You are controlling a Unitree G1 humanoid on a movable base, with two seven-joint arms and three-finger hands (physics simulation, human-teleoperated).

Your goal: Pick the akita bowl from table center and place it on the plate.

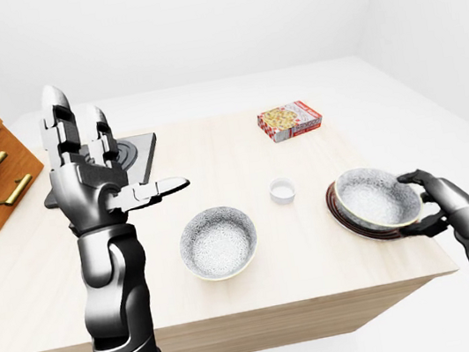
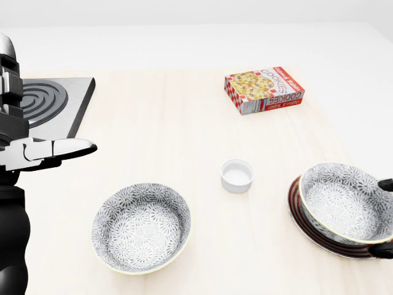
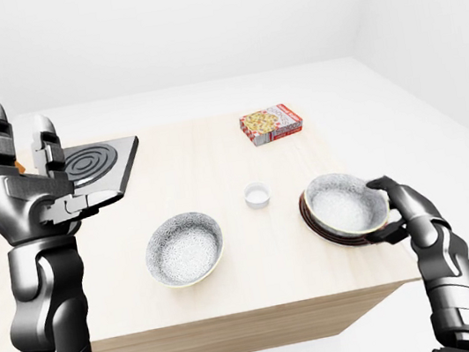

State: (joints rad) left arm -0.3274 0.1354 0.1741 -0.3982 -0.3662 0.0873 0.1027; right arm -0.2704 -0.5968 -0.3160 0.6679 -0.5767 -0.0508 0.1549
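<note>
Item 1: second patterned bowl (image 2: 141, 227), lowest in the head view, left of middle on the table (image 2: 172, 123); empty

Item 2: akita bowl (image 2: 347, 203), lower right; upright, seated in the red-striped plate (image 2: 294, 206), nothing inside

Item 3: my right hand (image 1: 439, 201), at that bowl's right rim; fingers spread and curved about it, not clamped; whether they touch, I cannot tell

Item 4: small white cup (image 2: 237, 174), between the two bowls, a little higher; empty

Item 5: my left hand (image 1: 87, 177), raised at left; fingers upright and apart, thumb out sideways, holding nothing

Item 6: cookie box (image 2: 264, 90), lying flat, upper right

Item 7: burner plate (image 2: 52, 101), upper left
</note>
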